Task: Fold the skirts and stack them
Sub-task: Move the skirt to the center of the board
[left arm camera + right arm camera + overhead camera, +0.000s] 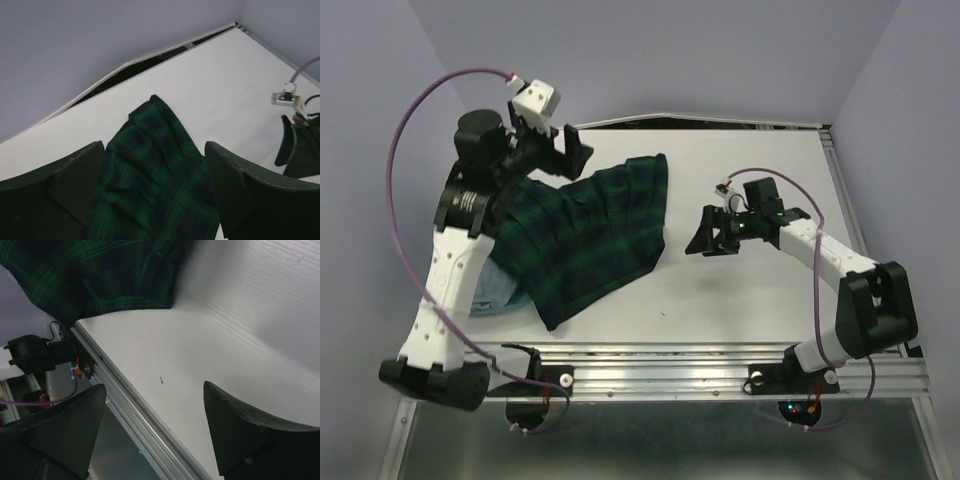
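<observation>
1. Left wrist view: the left gripper (pixel 152 155) has its fingers wide apart and nothing is held between them. It hangs above the far part of the tartan skirt (pixel 155 190), and I see no contact with the cloth.
2. The right gripper (pixel 712 240) also has its fingers apart and is empty. In the right wrist view only the bare bench (pixel 740 300) shows between them. It stands near the right edge of the tartan skirt, apart from it.
3. The tartan skirt lies on the left half of the bench, slanted from the far middle to the near left. Its surface has some wrinkles and one far corner makes a point.
4. A pale blue skirt (pixel 495 292) shows only a little, under the near left edge of the tartan one and beside the left arm. Most of it is hidden, so I cannot tell if it is folded.
5. My judgement: the stacking seems not yet begun, because the pale skirt still lies in a basket at the left. The tartan skirt looks rather spread than neatly folded, so folding it smaller and making the pile probably remain.
</observation>
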You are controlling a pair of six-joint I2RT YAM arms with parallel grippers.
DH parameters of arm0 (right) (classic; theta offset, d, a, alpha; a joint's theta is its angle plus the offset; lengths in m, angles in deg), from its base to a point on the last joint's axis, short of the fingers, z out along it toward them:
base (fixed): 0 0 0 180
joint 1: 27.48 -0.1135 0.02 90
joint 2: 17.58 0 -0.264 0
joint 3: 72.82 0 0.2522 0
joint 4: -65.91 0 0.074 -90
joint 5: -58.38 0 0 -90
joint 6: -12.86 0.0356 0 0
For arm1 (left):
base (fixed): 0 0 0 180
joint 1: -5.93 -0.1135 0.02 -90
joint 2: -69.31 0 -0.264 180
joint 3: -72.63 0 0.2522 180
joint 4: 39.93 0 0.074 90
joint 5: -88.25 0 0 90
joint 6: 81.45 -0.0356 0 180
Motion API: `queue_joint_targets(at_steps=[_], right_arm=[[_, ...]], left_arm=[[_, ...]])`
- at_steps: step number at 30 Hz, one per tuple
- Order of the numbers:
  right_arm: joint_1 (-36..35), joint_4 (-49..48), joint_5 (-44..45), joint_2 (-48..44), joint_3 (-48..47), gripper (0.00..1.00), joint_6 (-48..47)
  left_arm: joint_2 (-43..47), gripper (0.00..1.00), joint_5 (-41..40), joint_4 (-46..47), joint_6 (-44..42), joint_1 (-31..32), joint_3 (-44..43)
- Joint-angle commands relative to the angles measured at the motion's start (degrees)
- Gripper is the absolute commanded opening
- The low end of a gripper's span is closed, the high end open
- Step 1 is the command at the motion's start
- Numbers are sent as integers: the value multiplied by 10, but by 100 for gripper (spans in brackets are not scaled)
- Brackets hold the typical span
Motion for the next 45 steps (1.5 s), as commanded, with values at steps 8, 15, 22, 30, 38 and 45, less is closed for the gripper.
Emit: queue_joint_targets(at_steps=[8, 15, 22, 30, 38, 45], right_arm=[[-117, -102, 8, 240, -176, 97, 94], [-134, -86, 12, 373, -264, 50, 98], [-45, -84, 12, 308, -217, 1, 78], [108, -48, 14, 179, -97, 1, 0], [164, 2, 63, 101, 29, 1, -59], [176, 45, 77, 98, 43, 1, -77]], left_arm=[[191, 96, -45, -86, -25, -63, 248], [208, 95, -35, -82, -22, -74, 296], [163, 94, -5, -84, -31, -74, 283], [60, 90, 18, -110, -122, -15, 250], [47, 89, -58, -121, -286, 171, 306], [34, 84, -69, -150, -374, 335, 369]])
